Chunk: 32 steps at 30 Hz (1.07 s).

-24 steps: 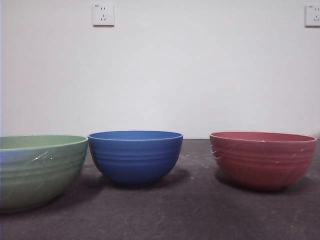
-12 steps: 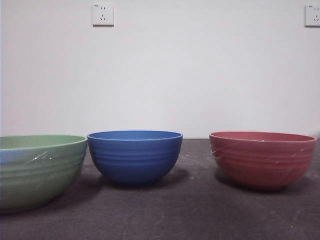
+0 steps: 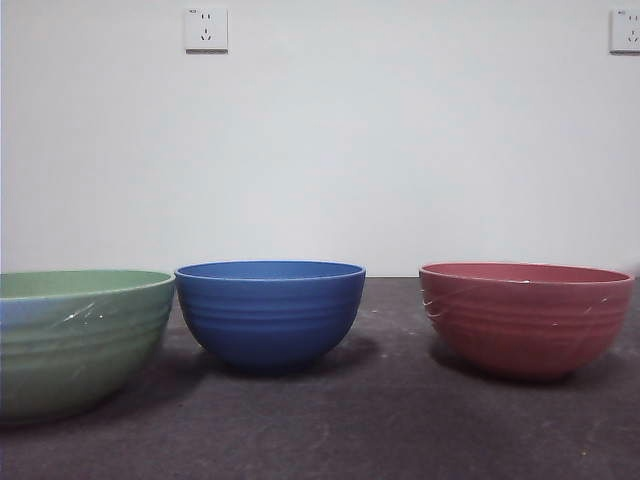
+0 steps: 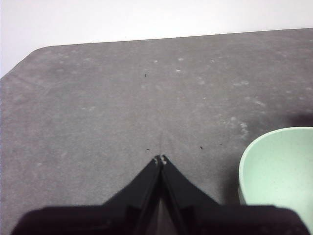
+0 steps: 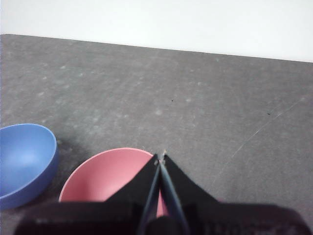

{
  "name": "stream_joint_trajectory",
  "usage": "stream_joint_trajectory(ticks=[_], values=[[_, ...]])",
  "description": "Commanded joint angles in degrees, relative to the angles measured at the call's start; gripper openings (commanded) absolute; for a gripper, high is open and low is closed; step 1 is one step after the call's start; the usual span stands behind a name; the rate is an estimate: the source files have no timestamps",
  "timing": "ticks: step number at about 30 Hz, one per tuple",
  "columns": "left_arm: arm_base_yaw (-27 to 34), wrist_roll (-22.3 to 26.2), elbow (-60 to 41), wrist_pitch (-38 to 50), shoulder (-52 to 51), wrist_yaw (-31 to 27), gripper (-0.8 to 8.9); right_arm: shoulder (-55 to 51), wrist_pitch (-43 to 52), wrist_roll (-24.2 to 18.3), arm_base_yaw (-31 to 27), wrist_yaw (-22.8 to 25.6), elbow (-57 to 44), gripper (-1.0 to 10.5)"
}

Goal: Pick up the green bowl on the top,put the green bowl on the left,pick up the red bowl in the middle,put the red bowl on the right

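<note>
The green bowl (image 3: 75,340) stands upright on the table at the left, close to the front camera; its rim also shows in the left wrist view as the green bowl (image 4: 279,171). At the right stands the red bowl (image 3: 525,318), upright, seen from above as the red bowl (image 5: 105,176). My left gripper (image 4: 160,159) is shut and empty, raised above the mat beside the green bowl. My right gripper (image 5: 160,157) is shut and empty, raised above the red bowl's rim. Neither gripper appears in the front view.
A blue bowl (image 3: 270,314) stands upright between the other two, also visible as the blue bowl (image 5: 24,161). The dark grey mat (image 3: 380,420) covers the table. A white wall with two sockets stands behind.
</note>
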Motion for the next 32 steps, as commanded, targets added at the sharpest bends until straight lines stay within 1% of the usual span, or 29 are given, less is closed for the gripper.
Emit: stream_joint_trajectory(ticks=[1,20,22,24,27,28,29,32], values=[[0.1,-0.4,-1.0,0.3,0.0,0.0,-0.04,0.0,0.3,0.7,0.0,0.2,-0.4,0.0],[0.1,-0.4,-1.0,0.3,0.0,0.0,-0.04,0.0,0.3,0.7,0.0,0.2,-0.4,0.0],[0.1,-0.4,-1.0,0.3,0.0,0.0,-0.04,0.0,0.9,-0.4,0.0,1.2,-0.4,0.0],[0.1,-0.4,-1.0,0.3,0.0,0.0,-0.04,-0.5,0.8,-0.4,0.1,2.5,-0.4,0.0],[0.1,-0.4,-1.0,0.3,0.0,0.0,-0.04,-5.7,-3.2,-1.7,0.0,8.1,-0.5,0.0],[0.1,-0.4,-1.0,0.3,0.0,0.0,-0.04,-7.5,-4.1,-1.9,-0.3,8.5,-0.7,0.0],[0.1,-0.4,-1.0,0.3,0.0,0.0,-0.04,-9.7,-4.4,-1.9,-1.0,8.3,-1.4,0.0],[0.1,-0.4,-1.0,0.3,0.0,0.1,-0.04,-16.3,-2.9,-2.2,-4.4,5.6,-5.9,0.0]])
